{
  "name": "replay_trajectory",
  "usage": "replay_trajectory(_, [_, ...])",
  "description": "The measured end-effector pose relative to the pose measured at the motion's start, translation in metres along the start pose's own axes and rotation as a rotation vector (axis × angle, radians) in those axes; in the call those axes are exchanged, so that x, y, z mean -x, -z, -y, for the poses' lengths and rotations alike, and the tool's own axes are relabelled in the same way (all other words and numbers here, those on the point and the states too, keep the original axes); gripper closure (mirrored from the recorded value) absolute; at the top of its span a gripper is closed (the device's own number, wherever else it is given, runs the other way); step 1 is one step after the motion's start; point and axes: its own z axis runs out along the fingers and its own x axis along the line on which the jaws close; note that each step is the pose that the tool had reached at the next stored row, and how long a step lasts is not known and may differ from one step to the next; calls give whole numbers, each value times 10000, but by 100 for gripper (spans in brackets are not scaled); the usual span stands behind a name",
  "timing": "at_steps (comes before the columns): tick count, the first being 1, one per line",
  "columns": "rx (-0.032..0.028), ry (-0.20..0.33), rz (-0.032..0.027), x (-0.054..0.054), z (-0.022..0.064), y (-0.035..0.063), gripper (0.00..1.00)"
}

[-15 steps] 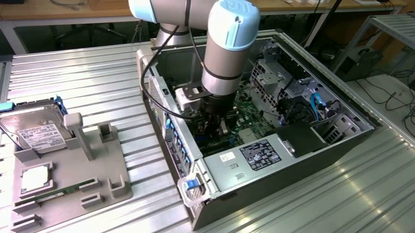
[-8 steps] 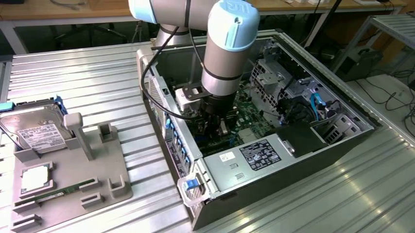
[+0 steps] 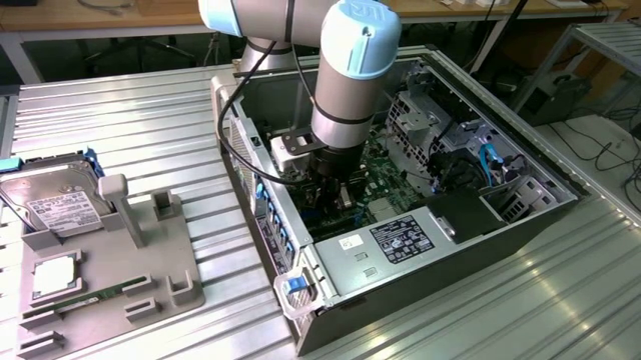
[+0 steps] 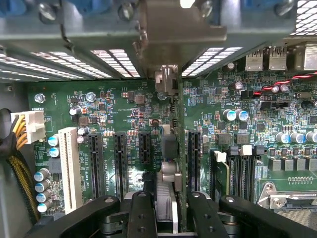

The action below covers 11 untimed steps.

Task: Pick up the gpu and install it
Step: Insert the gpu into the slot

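Note:
In the wrist view the gpu (image 4: pixel 171 148) stands edge-on over the green motherboard (image 4: pixel 223 124), running from its silver end bracket (image 4: pixel 173 29) at the case's rear wall back to my gripper (image 4: pixel 168 201). The black fingers (image 4: pixel 141 213) press on either side of the card, so the gripper is shut on it. The card's lower edge lies between the black expansion slots (image 4: pixel 144 148); I cannot tell whether it sits in a slot. In the exterior view my gripper (image 3: pixel 335 187) reaches down inside the open computer case (image 3: pixel 541 202), with the gpu (image 3: pixel 344 196) mostly hidden under it.
A white slot (image 4: pixel 69 168) and yellow-black cables (image 4: pixel 15 163) flank the slots; memory slots (image 4: pixel 242 171) lie on the other side. On the exterior view's left a grey fixture (image 3: pixel 150 255) carries a silver hard drive (image 3: pixel 50 202) and a green memory stick (image 3: pixel 90 296). The power supply (image 3: pixel 401 240) fills the case's near end.

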Motion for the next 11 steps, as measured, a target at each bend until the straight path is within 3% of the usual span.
replay_trajectory(8, [0, -1, 5, 1, 0, -1, 71])
replay_trajectory(9, [-6, -2, 28, 5, 1, -7, 70])
replay_trajectory(11, [-7, -2, 9, 1, 0, 0, 65])
